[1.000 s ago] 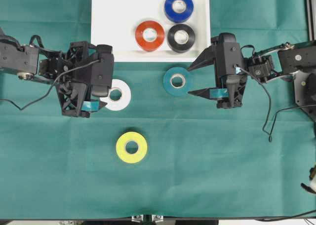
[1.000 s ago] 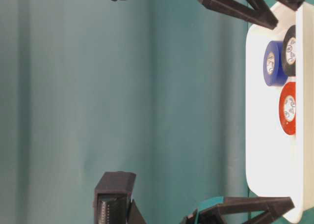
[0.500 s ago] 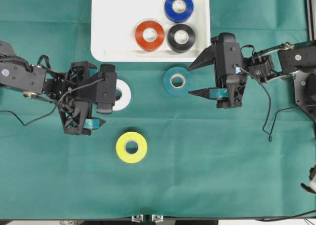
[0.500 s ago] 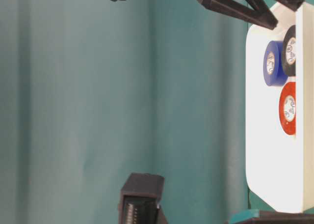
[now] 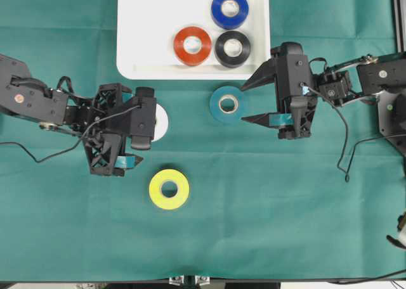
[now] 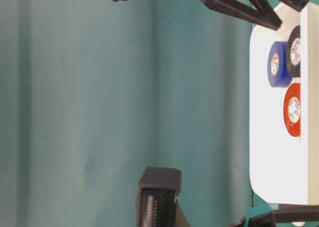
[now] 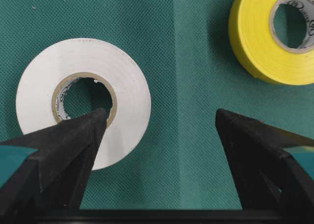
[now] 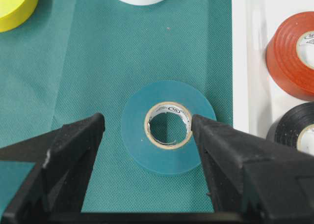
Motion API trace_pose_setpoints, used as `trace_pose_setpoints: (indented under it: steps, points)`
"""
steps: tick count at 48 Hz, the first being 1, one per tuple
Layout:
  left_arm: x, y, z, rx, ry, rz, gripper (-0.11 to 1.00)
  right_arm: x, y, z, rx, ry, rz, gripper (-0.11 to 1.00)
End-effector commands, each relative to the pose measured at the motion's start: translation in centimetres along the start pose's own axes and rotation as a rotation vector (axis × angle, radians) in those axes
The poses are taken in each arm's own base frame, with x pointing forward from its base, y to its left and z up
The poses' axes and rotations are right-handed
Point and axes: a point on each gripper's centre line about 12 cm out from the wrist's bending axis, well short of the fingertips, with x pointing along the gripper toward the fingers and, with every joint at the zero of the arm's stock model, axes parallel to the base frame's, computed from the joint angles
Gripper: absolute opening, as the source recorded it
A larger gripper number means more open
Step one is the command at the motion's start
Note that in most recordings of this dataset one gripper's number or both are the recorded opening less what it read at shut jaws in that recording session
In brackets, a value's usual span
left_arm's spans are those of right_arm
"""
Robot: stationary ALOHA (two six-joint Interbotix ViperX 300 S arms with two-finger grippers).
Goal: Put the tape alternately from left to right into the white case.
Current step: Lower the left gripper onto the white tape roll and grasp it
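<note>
Even, bright, diffuse illumination is recorded in the overhead view, with only short soft shadows thrown beneath the black arms onto the green woven cloth (image 5: 266, 194), and the flat interior of the shallow white plastic case (image 5: 149, 23) is rendered close to overexposed though without hard glare. The table-level view is noted as softer and rotated on its side, the dark block at its lower edge being out of focus. In both wrist views the cloth weave is resolved sharply, a narrow shadow is seen beside the yellow tape roll (image 7: 267, 35), and the near black fingers (image 8: 64, 155) are slightly blurred.

white tape (image 5: 162, 122) half under left tool (image 5: 130, 143); yellow tape (image 7: 274, 35) cropped
</note>
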Motion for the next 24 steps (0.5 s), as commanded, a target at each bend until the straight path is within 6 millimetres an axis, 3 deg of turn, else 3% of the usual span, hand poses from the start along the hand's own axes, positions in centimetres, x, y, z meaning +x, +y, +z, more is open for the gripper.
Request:
trace_pose_setpoints:
  steps: [1, 24]
  points:
    - [-0.2, -0.1, 1.0, 0.002, -0.028, -0.002, 0.64, -0.1, 0.1, 0.7, -0.003, -0.023, 0.006, 0.79]
    - [1.1, 1.5, 0.6, -0.025, 0.001, 0.025, 0.64, -0.1, 0.2, 0.4, -0.002, -0.019, 0.008, 0.79]
